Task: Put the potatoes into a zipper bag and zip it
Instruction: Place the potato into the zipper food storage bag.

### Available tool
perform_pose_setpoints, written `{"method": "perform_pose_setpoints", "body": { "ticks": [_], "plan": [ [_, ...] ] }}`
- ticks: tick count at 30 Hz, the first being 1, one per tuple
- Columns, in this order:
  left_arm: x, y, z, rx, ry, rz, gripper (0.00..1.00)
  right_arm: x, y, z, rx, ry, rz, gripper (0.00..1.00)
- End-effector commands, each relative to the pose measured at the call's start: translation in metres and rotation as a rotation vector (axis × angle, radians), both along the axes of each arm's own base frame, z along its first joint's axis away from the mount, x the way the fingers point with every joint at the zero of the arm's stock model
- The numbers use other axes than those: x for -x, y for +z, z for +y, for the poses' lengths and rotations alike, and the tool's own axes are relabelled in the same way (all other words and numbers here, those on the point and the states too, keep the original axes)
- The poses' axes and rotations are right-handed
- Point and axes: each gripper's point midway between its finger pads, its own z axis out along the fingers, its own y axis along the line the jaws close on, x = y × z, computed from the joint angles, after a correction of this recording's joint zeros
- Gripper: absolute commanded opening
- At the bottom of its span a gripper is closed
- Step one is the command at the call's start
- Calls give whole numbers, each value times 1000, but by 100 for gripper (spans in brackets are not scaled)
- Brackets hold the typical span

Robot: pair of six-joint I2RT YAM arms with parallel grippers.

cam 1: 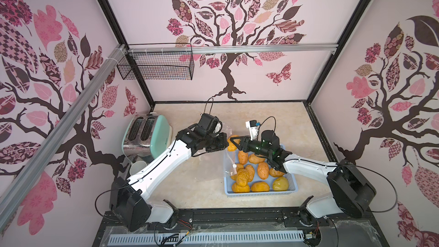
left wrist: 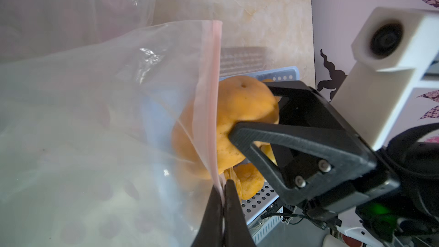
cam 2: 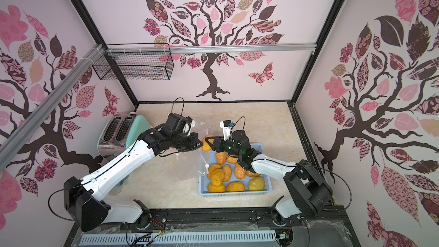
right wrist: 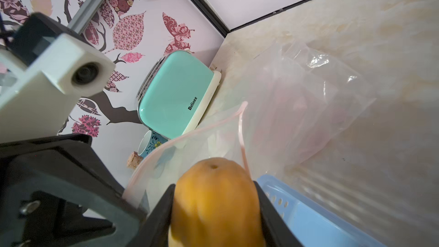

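Nearest the right wrist lens, an orange-brown oval potato was seen grasped across its middle by the right hand, one black finger pressed to each flank. Its blunt tip was held at the mouth of a clear plastic zipper bag; whether it had passed the pink zip strip could not be told. The left hand was clenched on that strip, so one lip was held lifted while the rest of the film sagged toward the marbled beige counter. In both top views the two hands met at the 11 o'clock corner of a pale blue perforated plastic basket, with the bag spread at its 9 o'clock side. The other potatoes were heaped inside the basket.

The step was judged to be an insertion. It would be done well if the potato were carried deep toward 9 o'clock, well past the strip, before being let go, since a release at the rim might let it roll back out. The pinched lip should be held high and taut, and the fingers drawn back without the film being snagged.
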Motion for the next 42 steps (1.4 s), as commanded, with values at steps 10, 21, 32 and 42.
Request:
{"method": "perform_pose_setpoints", "body": {
  "ticks": [10, 21, 32, 42],
  "plan": [
    [-9, -5, 2, -24, 11, -45, 0, 11, 2, 8, -29, 58, 11, 41],
    [-6, -5, 5, -25, 17, -48, 0, 13, -3, 14, -22, 96, 42, 60],
    [-6, -3, 16, -41, 73, -56, 0, 27, 1, 27, -42, 207, 70, 66],
    [-4, -4, 21, -50, 81, -58, 0, 32, 8, 26, -71, 215, 55, 70]
  ]
}}
